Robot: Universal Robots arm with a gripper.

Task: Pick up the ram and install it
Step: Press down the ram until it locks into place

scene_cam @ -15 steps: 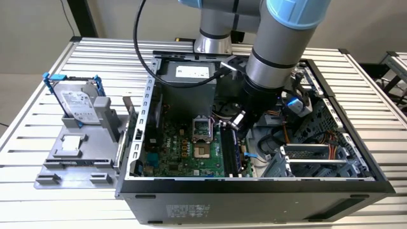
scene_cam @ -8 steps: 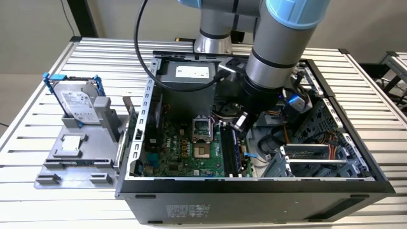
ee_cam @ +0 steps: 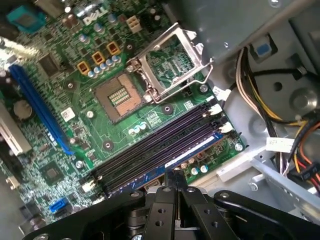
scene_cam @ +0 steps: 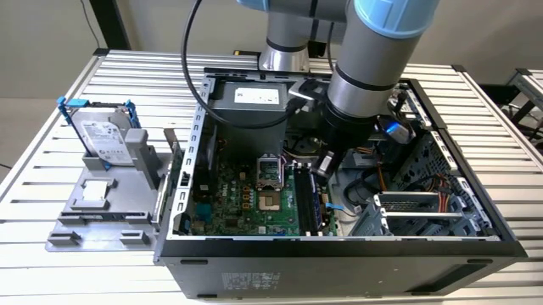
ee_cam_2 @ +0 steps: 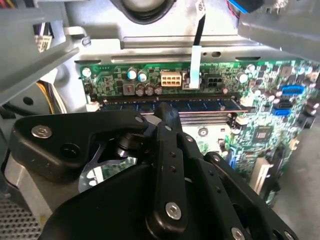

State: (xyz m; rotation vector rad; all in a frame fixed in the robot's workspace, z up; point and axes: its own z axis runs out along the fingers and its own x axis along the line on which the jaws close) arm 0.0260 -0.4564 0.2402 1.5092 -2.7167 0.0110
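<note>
slatted table, PC case, grey fixture

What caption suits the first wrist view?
Gripper poised over the ram in the motherboard's outermost memory slot.

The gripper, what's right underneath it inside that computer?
Under the gripper lie the motherboard's long black memory slots, with the ram sitting in the nearest one. The gripper's body hides part of the stick, so its seating is unclear.

My gripper, fingers pressed together, sits over the ram seated in the outermost memory slot; open CPU socket beyond.
</note>
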